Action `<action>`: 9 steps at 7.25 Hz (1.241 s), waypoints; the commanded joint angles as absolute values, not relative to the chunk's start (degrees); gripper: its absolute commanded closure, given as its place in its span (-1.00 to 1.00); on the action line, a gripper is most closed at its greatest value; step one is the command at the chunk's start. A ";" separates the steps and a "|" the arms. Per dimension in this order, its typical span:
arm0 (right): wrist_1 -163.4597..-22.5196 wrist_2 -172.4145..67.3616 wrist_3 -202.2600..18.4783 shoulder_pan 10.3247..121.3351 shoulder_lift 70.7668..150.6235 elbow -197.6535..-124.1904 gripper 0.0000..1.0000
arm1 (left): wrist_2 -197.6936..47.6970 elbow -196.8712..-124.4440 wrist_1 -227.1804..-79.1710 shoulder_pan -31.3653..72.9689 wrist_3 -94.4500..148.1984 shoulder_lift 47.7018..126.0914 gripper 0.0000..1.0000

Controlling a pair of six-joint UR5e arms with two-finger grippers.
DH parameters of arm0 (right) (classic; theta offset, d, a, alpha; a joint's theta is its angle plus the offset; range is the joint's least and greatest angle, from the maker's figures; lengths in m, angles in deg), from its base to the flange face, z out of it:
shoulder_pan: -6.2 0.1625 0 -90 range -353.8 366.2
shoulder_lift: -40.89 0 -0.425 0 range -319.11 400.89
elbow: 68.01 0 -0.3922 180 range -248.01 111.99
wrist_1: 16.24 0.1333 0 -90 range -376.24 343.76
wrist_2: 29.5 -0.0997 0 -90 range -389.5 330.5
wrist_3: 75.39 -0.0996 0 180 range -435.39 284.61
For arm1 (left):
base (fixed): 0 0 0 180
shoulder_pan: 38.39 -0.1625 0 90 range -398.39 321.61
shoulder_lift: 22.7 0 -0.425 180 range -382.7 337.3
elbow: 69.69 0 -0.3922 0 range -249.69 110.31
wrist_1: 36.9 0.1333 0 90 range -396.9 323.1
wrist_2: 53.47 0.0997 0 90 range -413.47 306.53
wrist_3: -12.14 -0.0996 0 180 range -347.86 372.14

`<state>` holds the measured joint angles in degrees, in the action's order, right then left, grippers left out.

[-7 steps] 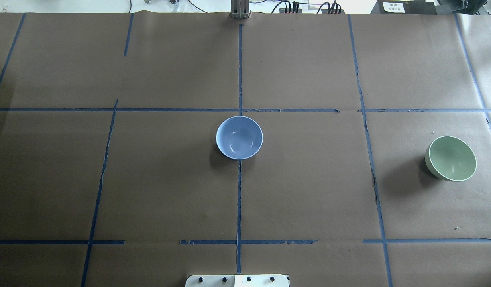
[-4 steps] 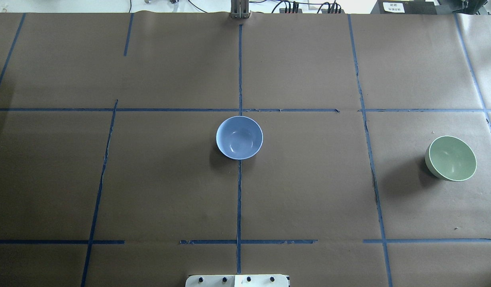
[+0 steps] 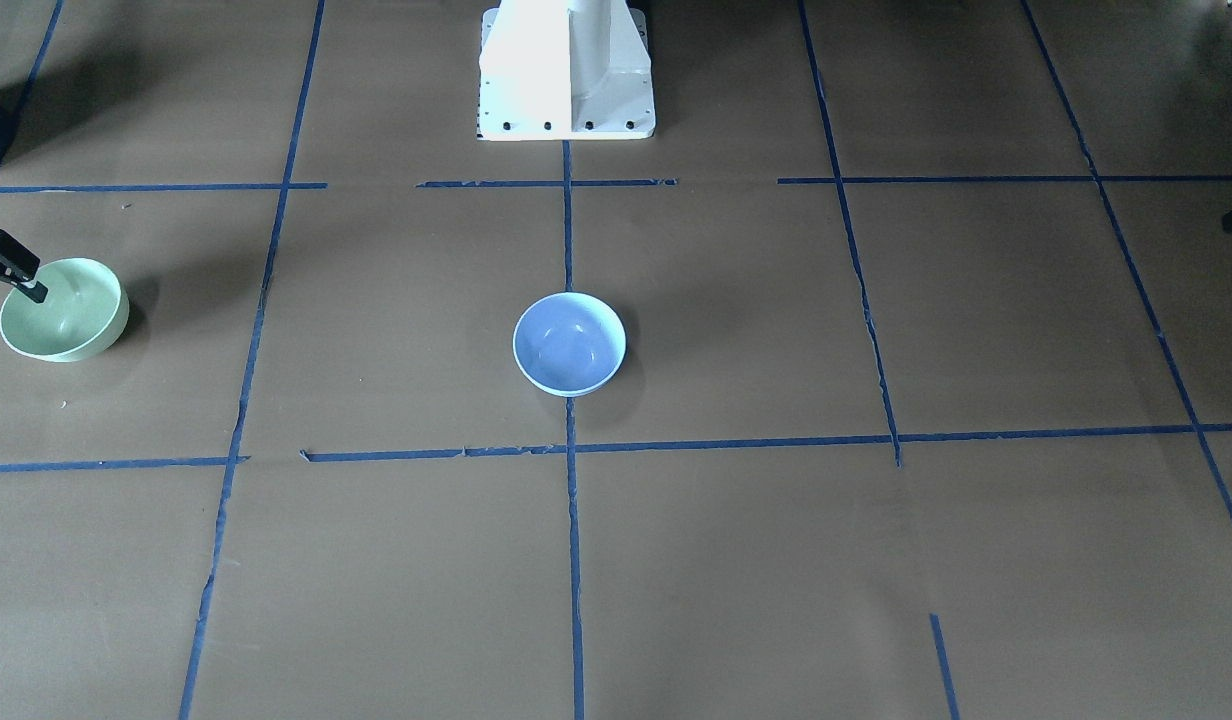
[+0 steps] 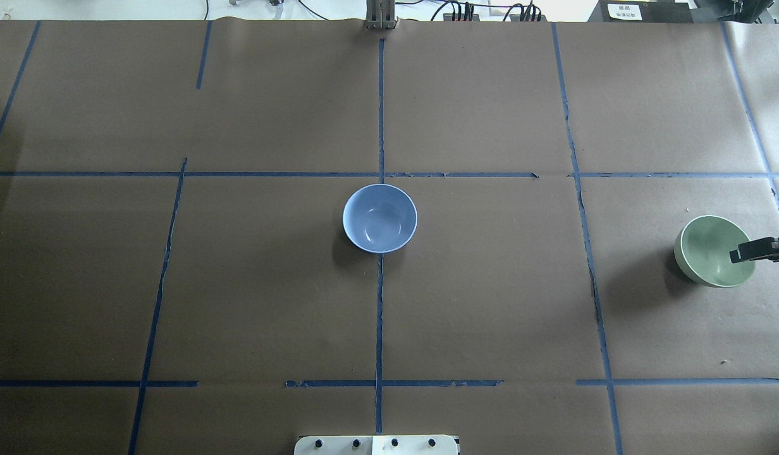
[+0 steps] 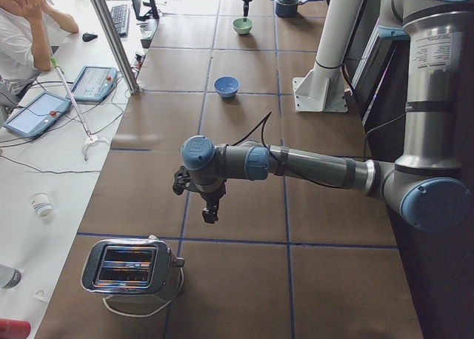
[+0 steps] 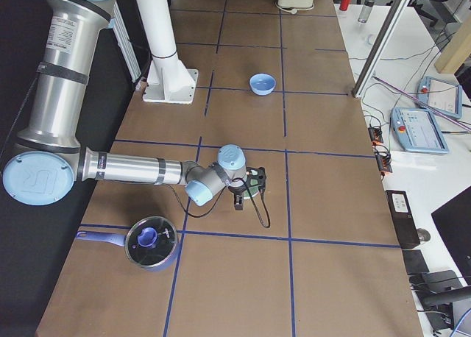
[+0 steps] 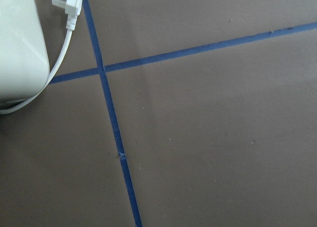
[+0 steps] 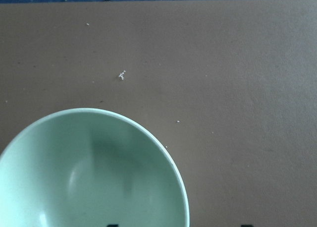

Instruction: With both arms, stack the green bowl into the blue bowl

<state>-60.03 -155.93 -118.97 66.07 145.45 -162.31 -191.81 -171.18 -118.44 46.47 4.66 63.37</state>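
Your right gripper [image 4: 747,252] hangs over the green bowl [image 4: 705,253], reaching in across the rim on the side away from the table's middle. On its wrist camera you get only two dark fingertips [image 8: 112,226] peeking in at the bottom edge. One is over the bowl's hollow and one over bare paper outside it. So the jaws look spread with the rim between them and nothing held, though with so little showing I'd call that likely, not certain.

Beneath it, the table [image 4: 490,303] is brown paper crossed by blue tape lines. Your left arm [image 5: 318,167] stretches out low at the opposite end. The left gripper [image 5: 210,209] points down above the paper, well apart from the right one, and it is spread wide.

The white pedestal [image 3: 566,70] stands to the right gripper's left, back on the robot's side. A toaster [image 5: 129,267] sits near the left gripper, just past it toward the table's end. A pot [image 6: 151,243] with a blue handle sits near the right gripper, past it toward the other end.

The blue bowl [image 4: 380,218] stands upright and empty on the centre tape line, between the two grippers and well to the right gripper's left. A white plug [image 7: 69,1] lies beside the toaster, below the left wrist.
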 commanded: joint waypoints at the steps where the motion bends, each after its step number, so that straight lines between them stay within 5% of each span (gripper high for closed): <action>1: -60.19 -155.80 -119.16 65.44 144.17 -160.93 0.82 | -191.80 -171.73 -118.63 47.65 4.32 61.33 -1.00; 2: -60.28 -155.89 -119.16 65.44 142.94 -159.70 1.00 | -191.80 -171.47 -118.55 48.52 4.32 61.24 -1.00; 5: -62.63 -159.21 -119.25 65.52 140.57 -161.08 1.00 | -191.37 -171.73 -124.58 51.25 4.93 58.17 -1.00; 9: -106.41 -160.38 -130.08 62.57 113.15 -176.63 1.00 | -191.54 -171.99 -124.52 51.25 5.20 58.16 -1.00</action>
<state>-93.21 -160.89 -123.82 65.49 123.98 -173.09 -191.41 -171.96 -124.52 51.23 5.15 58.12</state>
